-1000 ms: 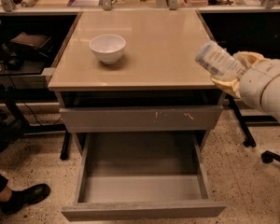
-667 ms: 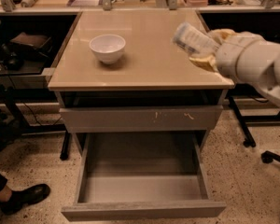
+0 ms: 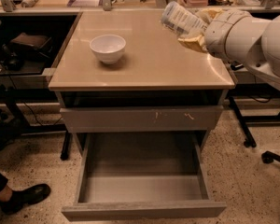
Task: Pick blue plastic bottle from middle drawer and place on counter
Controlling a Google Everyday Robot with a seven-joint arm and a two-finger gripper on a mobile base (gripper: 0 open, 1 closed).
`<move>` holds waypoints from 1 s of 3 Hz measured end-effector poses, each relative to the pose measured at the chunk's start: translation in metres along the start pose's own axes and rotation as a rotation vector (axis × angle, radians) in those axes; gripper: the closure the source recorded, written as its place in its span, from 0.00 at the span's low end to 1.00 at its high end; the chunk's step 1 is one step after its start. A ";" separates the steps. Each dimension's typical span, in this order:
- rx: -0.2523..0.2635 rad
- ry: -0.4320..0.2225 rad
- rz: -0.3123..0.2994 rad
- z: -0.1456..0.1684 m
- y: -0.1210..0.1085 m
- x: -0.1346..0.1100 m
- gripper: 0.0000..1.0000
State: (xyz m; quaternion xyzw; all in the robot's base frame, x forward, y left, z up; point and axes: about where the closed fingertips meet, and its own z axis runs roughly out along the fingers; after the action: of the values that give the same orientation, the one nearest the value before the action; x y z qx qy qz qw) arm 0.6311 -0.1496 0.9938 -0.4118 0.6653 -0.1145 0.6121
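- Camera view shows the gripper [image 3: 196, 28] over the right rear part of the counter [image 3: 154, 59], its yellowish fingers [image 3: 192, 42] clamped on the blue plastic bottle [image 3: 179, 17].
- That bottle is tilted and held in the air above the beige top, not touching it.
- A white bowl [image 3: 108, 47] stands on the counter's left half, well apart from the bottle and the arm.
- Bare tabletop lies between the bowl and the right edge, below the bottle.
- The bottle's pale label carries rows of dark print, too small to read.
- The middle drawer [image 3: 140, 185] is pulled out towards the camera, grey floor showing, under the shut drawer front with scratch marks [image 3: 135, 119].
- Behind the counter runs a cluttered bench [image 3: 60, 1]; a black shoe [image 3: 23, 197] sits on the floor at lower left.
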 end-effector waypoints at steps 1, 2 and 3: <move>0.008 -0.020 0.033 0.029 -0.020 0.006 1.00; -0.008 -0.035 0.073 0.082 -0.039 0.030 1.00; -0.071 0.012 0.132 0.140 -0.030 0.080 1.00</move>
State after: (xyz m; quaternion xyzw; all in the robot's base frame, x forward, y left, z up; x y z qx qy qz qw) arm 0.7778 -0.1748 0.9247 -0.3878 0.6981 -0.0527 0.5995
